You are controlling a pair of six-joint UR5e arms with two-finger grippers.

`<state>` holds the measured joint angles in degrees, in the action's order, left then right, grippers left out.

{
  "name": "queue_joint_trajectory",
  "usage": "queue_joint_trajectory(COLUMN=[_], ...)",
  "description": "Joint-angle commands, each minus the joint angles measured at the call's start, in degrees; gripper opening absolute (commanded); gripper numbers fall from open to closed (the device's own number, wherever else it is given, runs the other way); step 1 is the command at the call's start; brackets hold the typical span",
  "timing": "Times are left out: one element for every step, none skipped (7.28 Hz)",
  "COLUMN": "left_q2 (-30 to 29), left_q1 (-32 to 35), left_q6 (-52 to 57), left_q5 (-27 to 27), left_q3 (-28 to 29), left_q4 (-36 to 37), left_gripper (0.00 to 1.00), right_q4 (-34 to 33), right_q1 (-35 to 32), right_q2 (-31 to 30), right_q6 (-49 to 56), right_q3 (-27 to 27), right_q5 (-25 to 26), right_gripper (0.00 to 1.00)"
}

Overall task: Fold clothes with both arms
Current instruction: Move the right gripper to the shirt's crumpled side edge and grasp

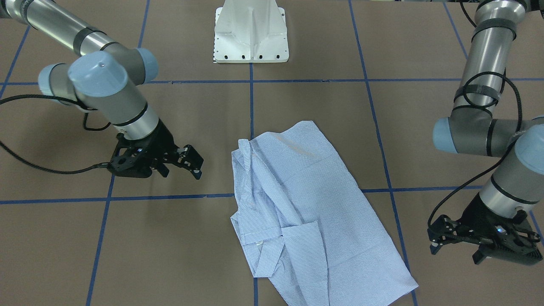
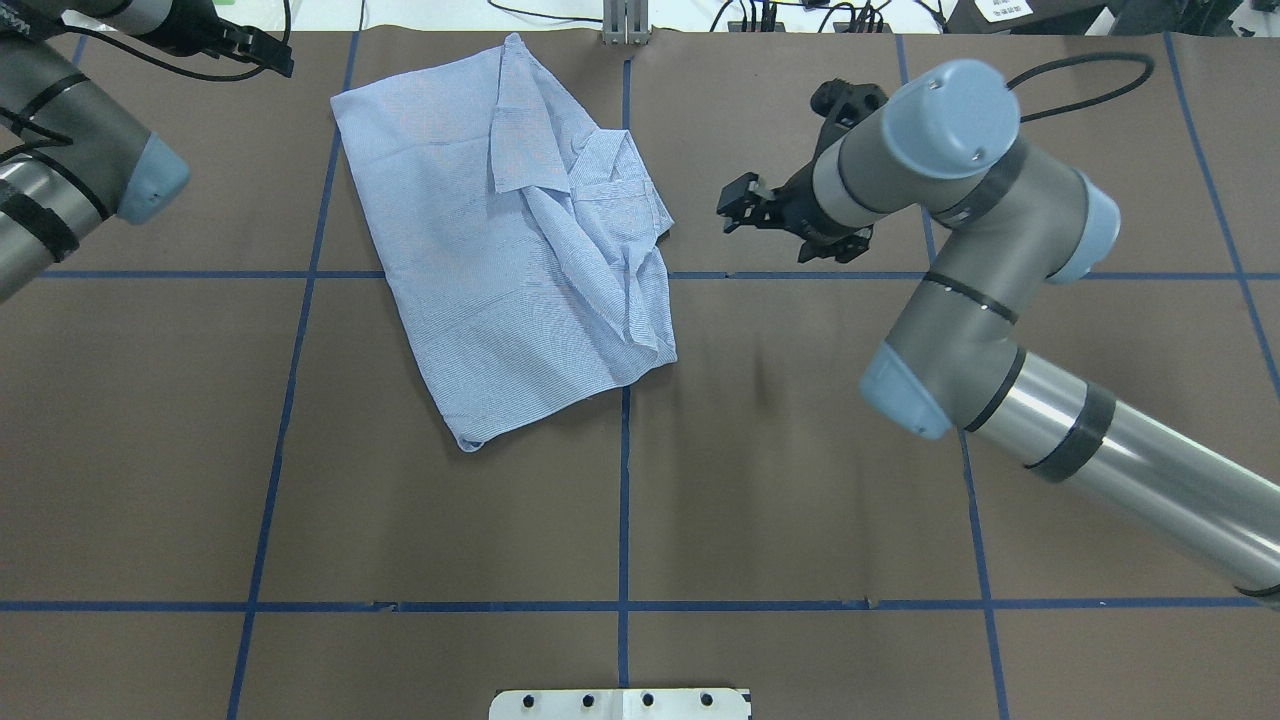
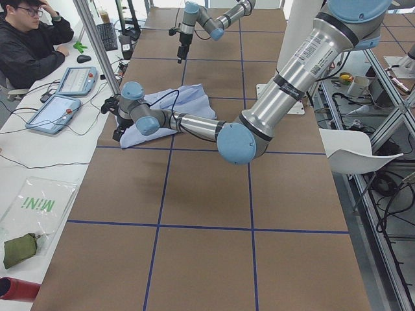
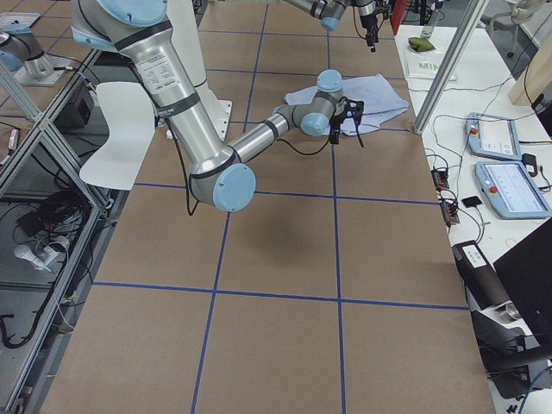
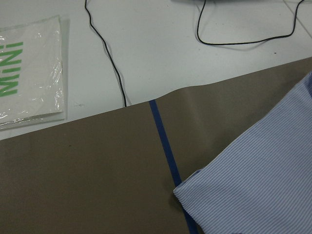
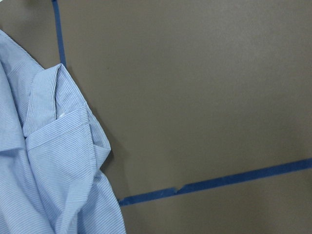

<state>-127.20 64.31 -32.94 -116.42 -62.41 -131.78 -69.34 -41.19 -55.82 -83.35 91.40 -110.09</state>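
The light blue-and-white striped shirt (image 1: pixel 306 204) lies partly folded and flat on the brown table, near its far edge in the overhead view (image 2: pixel 500 250). One sleeve is folded across it. My right gripper (image 1: pixel 180 169) is open and empty, low over the table just beside the shirt's collar side (image 2: pixel 745 210). My left gripper (image 1: pixel 454 254) is open and empty, beside the shirt's hem corner at the table's far edge (image 2: pixel 255 45). The left wrist view shows a shirt corner (image 5: pixel 253 185); the right wrist view shows folded shirt edges (image 6: pixel 48 161). No fingers show in either wrist view.
The white pedestal base (image 1: pixel 250 34) stands at the robot's side. Blue tape lines (image 2: pixel 624 450) grid the table. Beyond the far edge is a white desk with a plastic bag (image 5: pixel 29 73), cables, teach pendants (image 3: pixel 74 81) and a seated operator (image 3: pixel 29 39).
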Motion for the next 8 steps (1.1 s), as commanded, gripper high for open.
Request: queue_joint_trajectory(left_q2=[0.72, 1.16, 1.08, 1.08, 1.17, 1.08, 1.17, 1.43], left_q1=[0.03, 0.12, 0.03, -0.23, -0.32, -0.32, -0.32, -0.41], left_q6=[-0.28, -0.28, -1.07, -1.94, -1.95, -2.21, -2.30, -2.39], left_q5=[-0.21, -0.21, -0.21, -0.21, -0.21, -0.21, -0.21, -0.21], left_q3=[-1.31, -2.01, -2.02, -2.45, -2.46, -2.46, -2.46, -2.46], left_q4=[0.04, 0.04, 0.04, 0.04, 0.04, 0.04, 0.04, 0.04], left_gripper=[1.00, 1.00, 1.00, 1.00, 1.00, 1.00, 1.00, 1.00], right_q4=[-8.52, -8.62, -9.31, -10.71, -10.64, -10.38, -10.12, -10.11], right_q1=[7.24, 9.35, 10.24, 10.77, 11.21, 12.09, 12.62, 12.80], right_q2=[6.05, 6.16, 6.16, 6.42, 7.21, 9.57, 10.20, 9.94], right_q6=[-8.64, -10.68, -11.65, -11.92, -12.88, -14.46, -14.21, -14.13], right_q3=[0.19, -0.08, -0.43, -0.87, -2.52, -6.19, -7.54, -7.72], right_q5=[8.54, 10.66, 11.56, 12.35, 13.40, 14.98, 15.69, 15.87], right_gripper=[1.00, 1.00, 1.00, 1.00, 0.99, 0.99, 0.99, 0.97])
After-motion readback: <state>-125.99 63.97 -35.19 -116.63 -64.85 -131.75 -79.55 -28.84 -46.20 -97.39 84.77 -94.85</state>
